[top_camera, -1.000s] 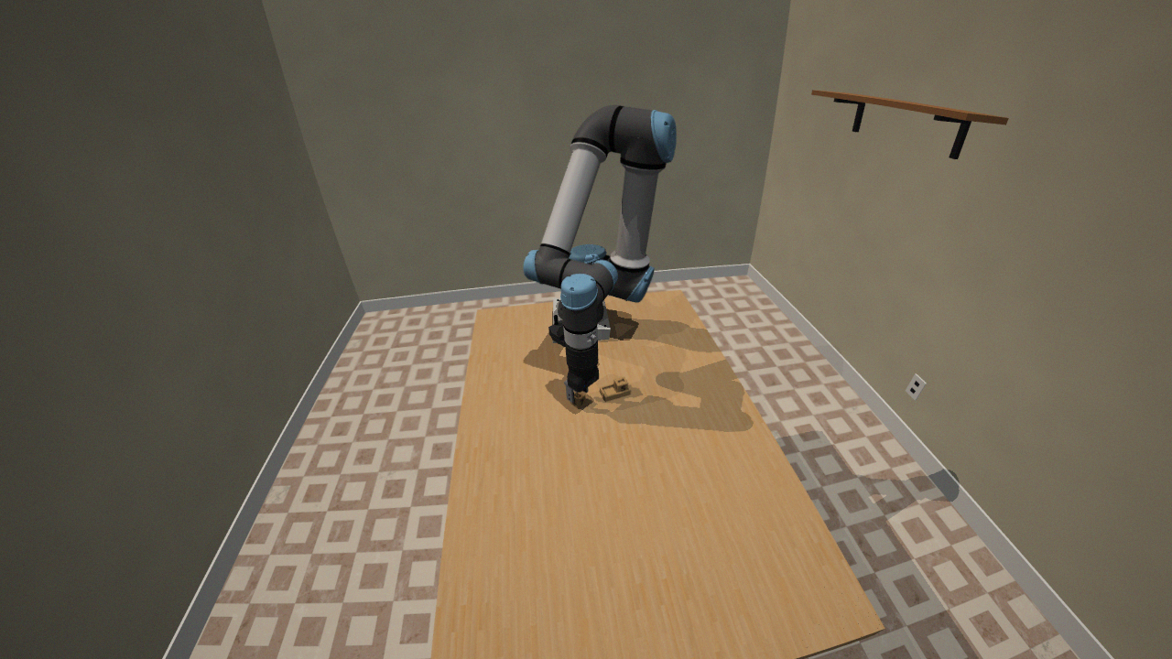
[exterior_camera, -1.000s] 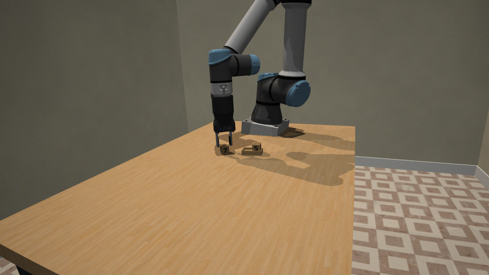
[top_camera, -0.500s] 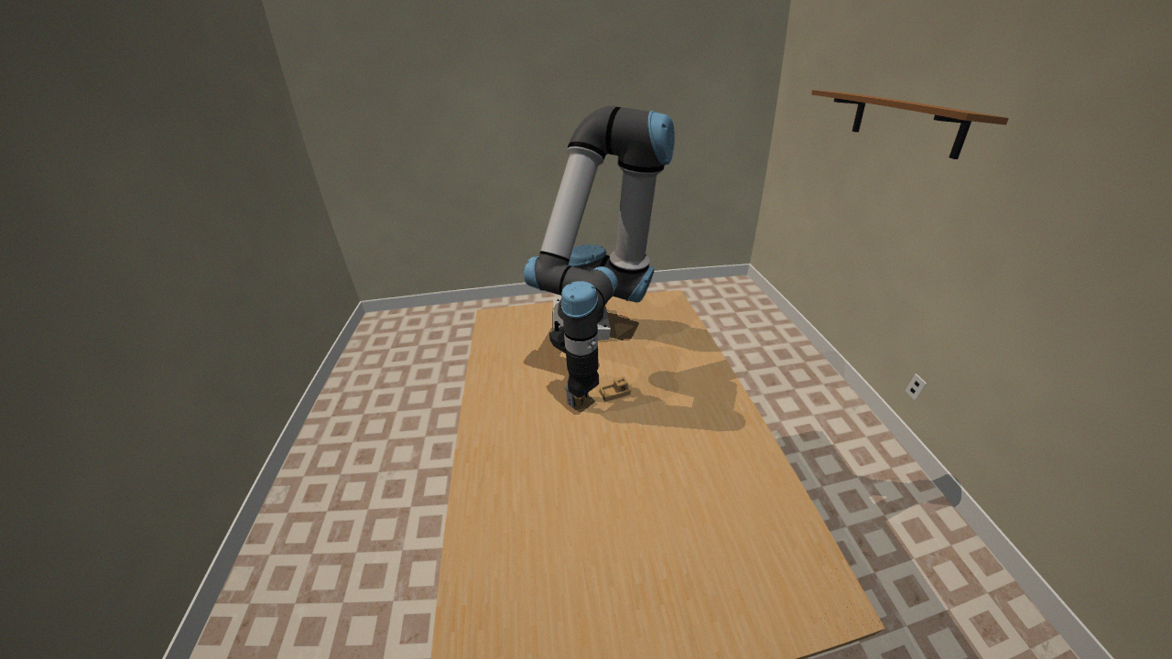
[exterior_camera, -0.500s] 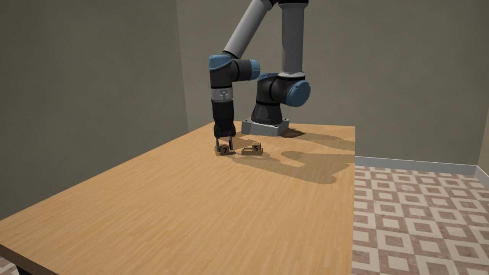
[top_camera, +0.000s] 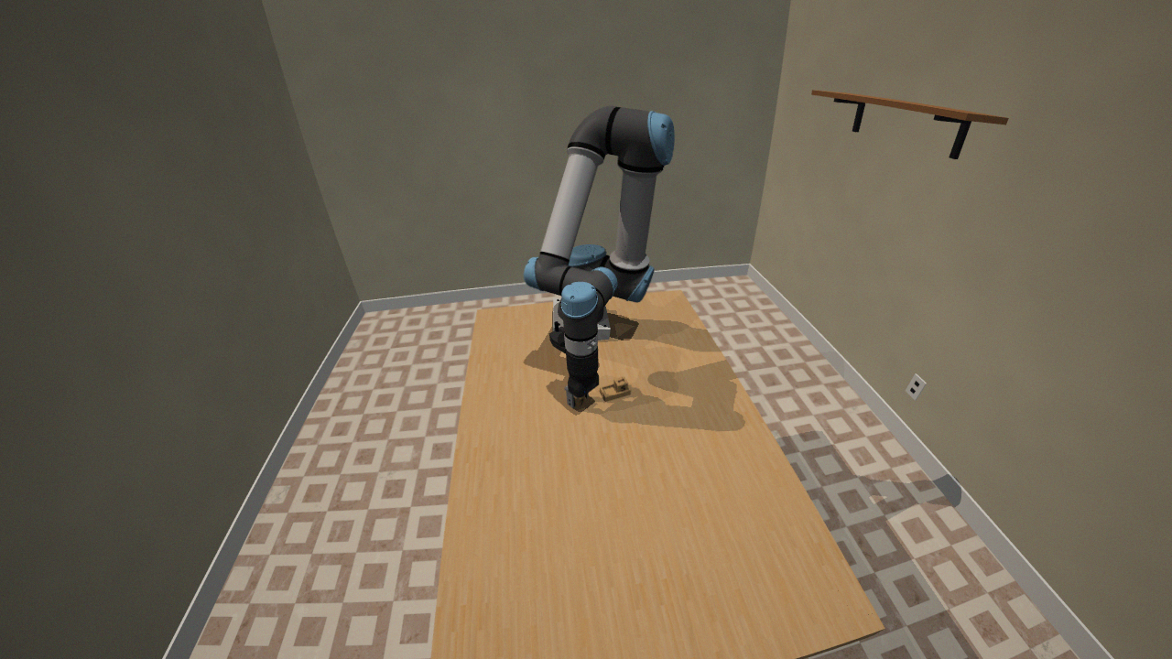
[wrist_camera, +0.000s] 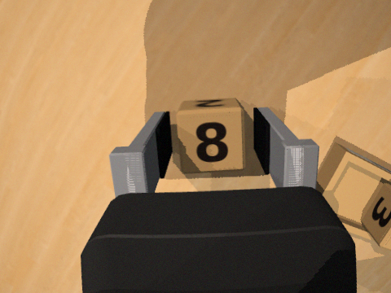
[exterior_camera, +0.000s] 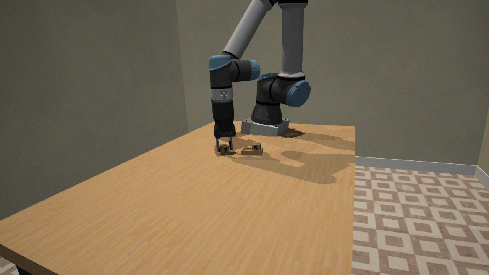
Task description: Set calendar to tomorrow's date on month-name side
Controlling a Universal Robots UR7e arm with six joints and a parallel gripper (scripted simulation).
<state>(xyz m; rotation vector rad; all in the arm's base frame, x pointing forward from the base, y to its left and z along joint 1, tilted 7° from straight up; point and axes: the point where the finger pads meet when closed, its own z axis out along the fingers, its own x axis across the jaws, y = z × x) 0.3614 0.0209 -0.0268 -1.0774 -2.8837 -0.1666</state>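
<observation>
Wooden desk (exterior_camera: 191,212) carries all items. Tool (wrist_camera: 213,155) stands wide and empty, straddling loose cube (wrist_camera: 211,136) left of tray (exterior_camera: 251,152). Grasp step judged in hand; closing squarely comes next.

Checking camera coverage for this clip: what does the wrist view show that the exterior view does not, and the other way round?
Wrist only: the black 8 on the top face of the loose tan wooden cube, the open gaps between it and both grey fingers, and a 3 on the second tan cube.

Exterior only: a 7 on the loose cube's side, a 5 on the second cube, the grey-and-blue arm and the checkered floor.

Both: the open black gripper straddling the loose cube on the wooden table, beside the shallow wooden tray.
</observation>
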